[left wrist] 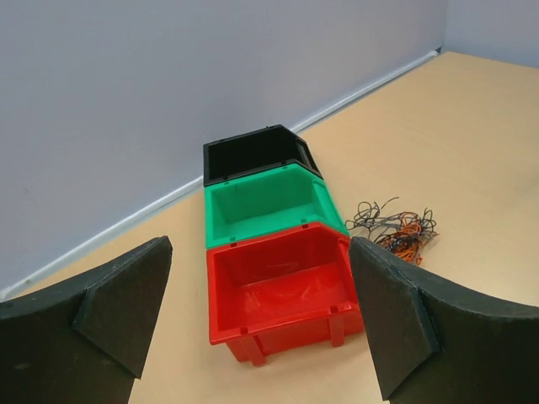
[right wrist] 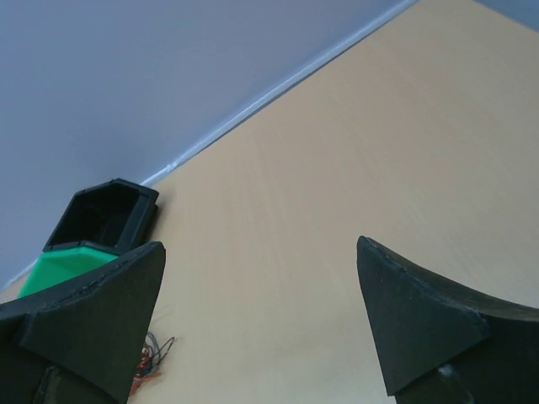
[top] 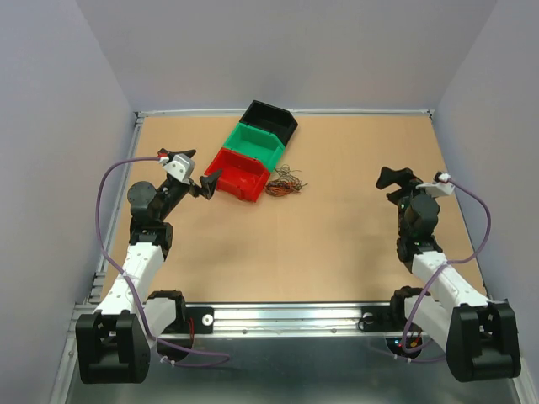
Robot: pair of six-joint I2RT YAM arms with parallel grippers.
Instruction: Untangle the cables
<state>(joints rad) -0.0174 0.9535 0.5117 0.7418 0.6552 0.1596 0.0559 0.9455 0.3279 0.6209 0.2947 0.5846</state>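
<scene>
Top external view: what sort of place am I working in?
Probably a lab robot test cell: brown tabletop enclosed by plain grey walls, three plastic bins, the cables beside them.

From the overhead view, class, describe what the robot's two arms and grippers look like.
Both the left arm and right arm have white links, black joints and chunky black bases. A thick purple cable loops along each. The left gripper and right gripper end in black wedge-shaped fingers.
</scene>
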